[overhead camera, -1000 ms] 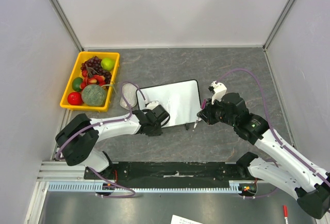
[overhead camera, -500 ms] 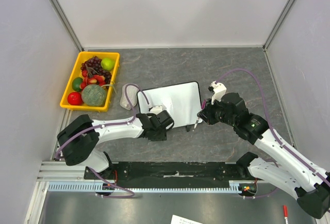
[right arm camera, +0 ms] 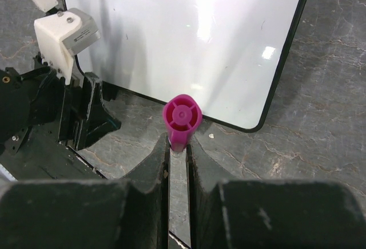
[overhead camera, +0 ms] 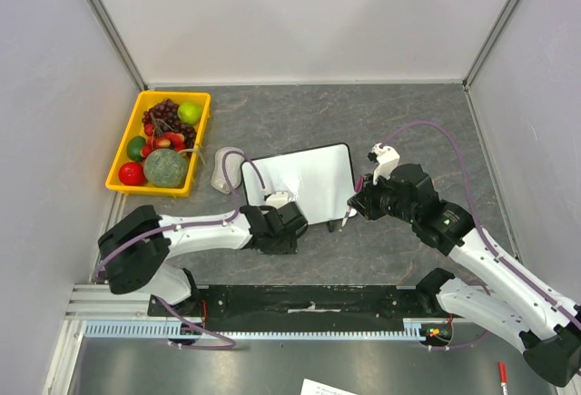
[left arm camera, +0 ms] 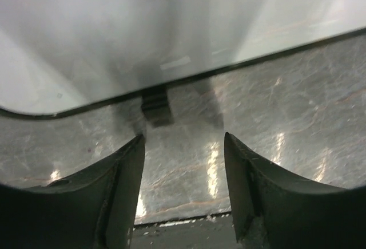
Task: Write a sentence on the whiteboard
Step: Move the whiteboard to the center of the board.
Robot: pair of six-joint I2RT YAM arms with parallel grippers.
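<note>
Whiteboard (overhead camera: 313,177): lies flat near the middle of the worktop (overhead camera: 408,123), a little toward the near edge. Black frame, rounded corners. I find the face blank in all three views, only glare and faint smudges.

Sentence: none on the board. I see no magenta stroke anywhere, so I judge the writing not yet begun and the whole line left to do.

Right gripper (right arm camera: 178,146): narrow, clamped on a magenta marker (right arm camera: 182,120), whose round butt end faces the wrist camera. From above I place it just off the board's near right corner, over bare worktop and not over the white face. I cannot tell whether the tip is capped.

Left gripper (left arm camera: 183,151): jaws apart, nothing between them but worktop. It sits low at the board's near edge, toward its left corner, with one small black foot (left arm camera: 155,105) of the board just ahead of the gap. I judge it apart from the frame, not gripping it.

Clear plastic cup or bottle: on its side, just beside the board's left edge.

Fruit tray (overhead camera: 123,163): yellow, at the worktop's left edge toward the far corner, well apart from the board.

Outstanding, by my reckoning: bring the marker onto the face, perhaps steady the board, and write the line.
</note>
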